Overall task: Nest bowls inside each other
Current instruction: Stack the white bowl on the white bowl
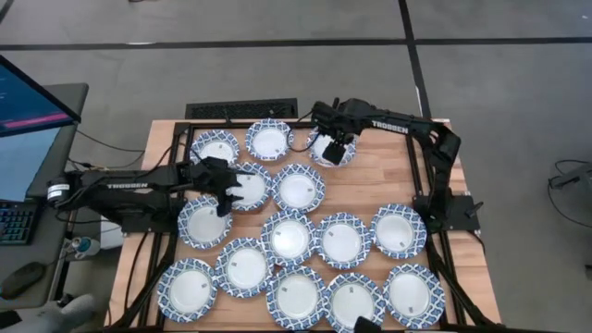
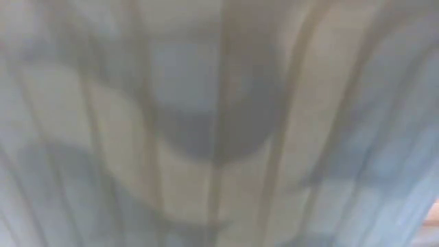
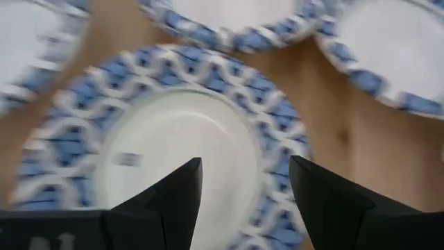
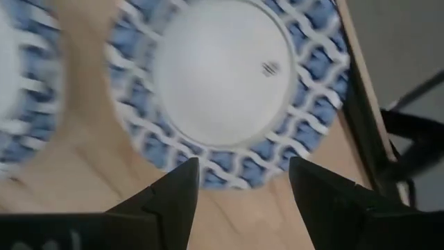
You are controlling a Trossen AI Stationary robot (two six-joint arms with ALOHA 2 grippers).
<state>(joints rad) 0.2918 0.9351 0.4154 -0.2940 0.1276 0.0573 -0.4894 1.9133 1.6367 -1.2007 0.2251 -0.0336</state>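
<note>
Several blue-rimmed white bowls (image 1: 289, 237) lie singly, upright, in rows on the wooden table. My left gripper (image 1: 231, 181) (image 3: 243, 163) is open and hangs over one bowl (image 1: 253, 191) (image 3: 173, 132) in the second row from the far edge, fingers above its inside and rim. My right gripper (image 1: 331, 146) (image 4: 243, 163) is open over the far-row bowl (image 1: 348, 154) (image 4: 222, 69), its fingers beside the rim. The low view is filled by a blurred bowl wall (image 2: 219, 123).
Black frame rails (image 1: 413, 157) run around the table. A floor vent (image 1: 240, 109) lies beyond the far edge, and a monitor and keyboard (image 1: 14, 222) stand to the left. Bare wood (image 1: 384, 180) shows right of the second row.
</note>
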